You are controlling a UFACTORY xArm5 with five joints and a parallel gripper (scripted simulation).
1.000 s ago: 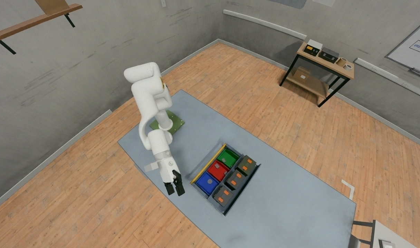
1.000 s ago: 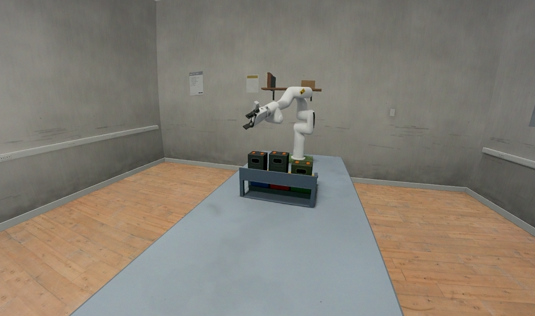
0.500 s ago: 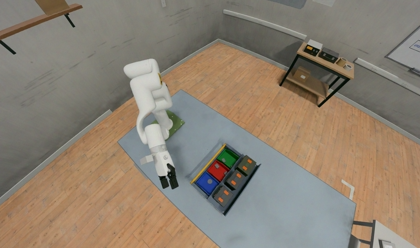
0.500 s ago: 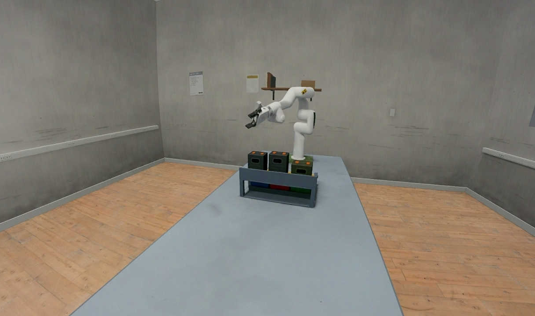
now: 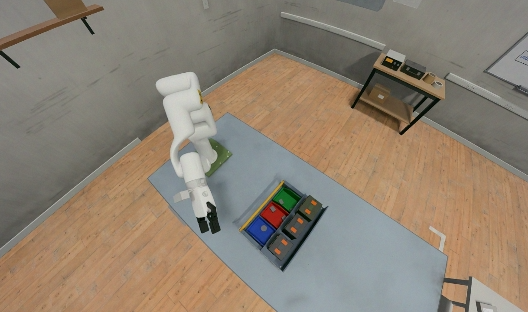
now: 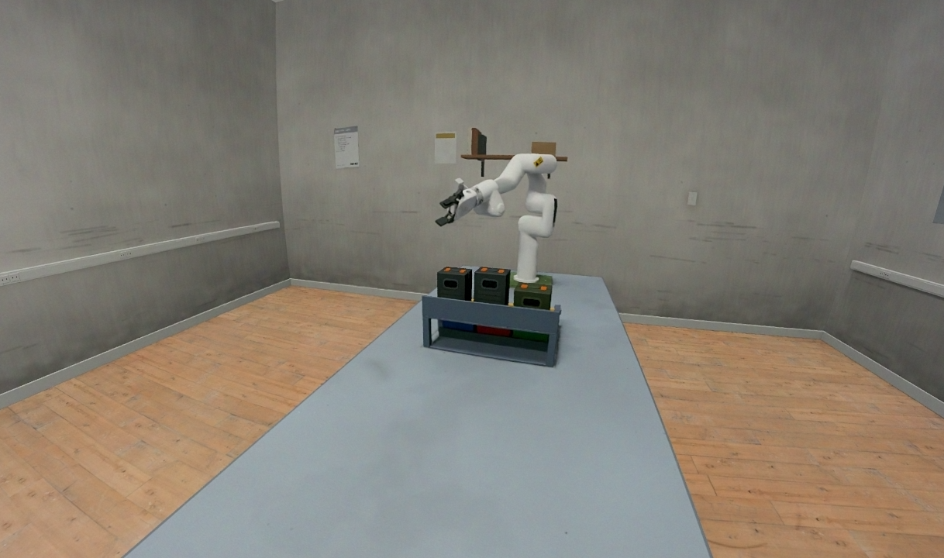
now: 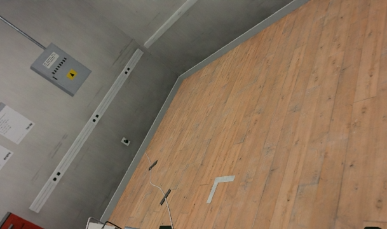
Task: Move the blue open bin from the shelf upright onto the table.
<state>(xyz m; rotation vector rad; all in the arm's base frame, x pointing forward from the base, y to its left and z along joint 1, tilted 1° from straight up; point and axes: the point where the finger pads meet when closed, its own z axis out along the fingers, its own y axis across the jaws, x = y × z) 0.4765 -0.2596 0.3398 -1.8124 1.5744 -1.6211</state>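
Note:
The blue open bin [image 5: 260, 230] [image 6: 457, 325] sits on the lower level of the grey shelf [image 5: 298, 248] [image 6: 490, 317], at the near end of a row with a red bin [image 5: 274, 214] [image 6: 494, 330] and a green bin [image 5: 286, 198] [image 6: 530, 333]. Each holds a small grey part. My gripper [image 5: 208, 225] [image 6: 446, 211] is open and empty. It hangs high in the air, off to the side of the shelf's blue-bin end. The wrist view shows only floor and wall.
Three dark lidded boxes [image 5: 295, 226] [image 6: 491, 284] with orange marks stand on the shelf's upper level. The shelf stands on the long grey table [image 5: 359, 256] [image 6: 419, 444]. The arm's green base plate [image 5: 222, 156] is at the table's far end.

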